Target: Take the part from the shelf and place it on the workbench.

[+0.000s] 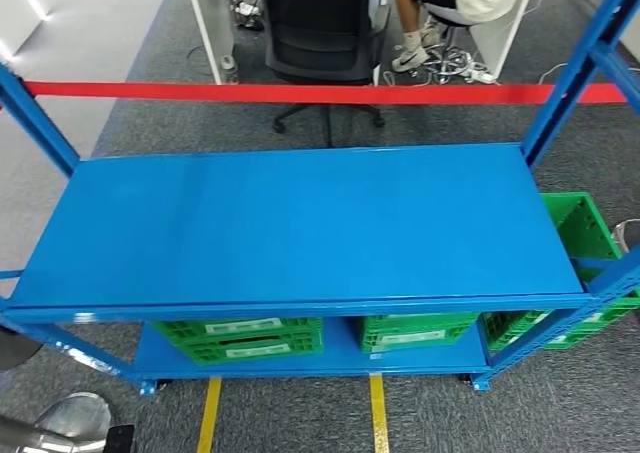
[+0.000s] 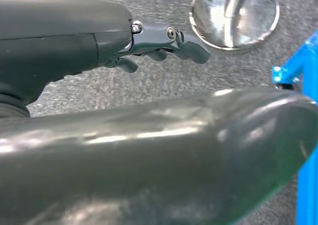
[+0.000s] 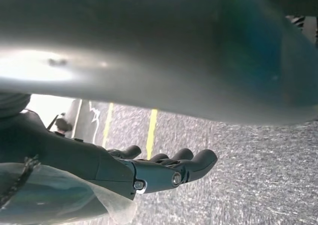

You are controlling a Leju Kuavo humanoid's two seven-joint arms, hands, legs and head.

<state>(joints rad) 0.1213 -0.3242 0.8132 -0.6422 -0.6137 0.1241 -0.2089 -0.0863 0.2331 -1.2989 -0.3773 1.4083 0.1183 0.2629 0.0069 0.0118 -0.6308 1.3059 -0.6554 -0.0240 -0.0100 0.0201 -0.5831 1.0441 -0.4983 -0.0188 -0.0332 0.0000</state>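
- Shelf [image 1: 302,223], blue, with green crates [image 1: 241,338] beneath; part unseen, so handling and hold point cannot be judged.
- Left robot hand [image 2: 157,46] and right robot hand [image 3: 165,168] hang released, fingers extended, holding nothing.

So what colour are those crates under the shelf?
Green, with white labels; the crates show best in the head view, beneath the blue shelf.

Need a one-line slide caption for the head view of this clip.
Head view over a bare blue shelf top, green crates on the lower level, red barrier tape and an office chair behind.
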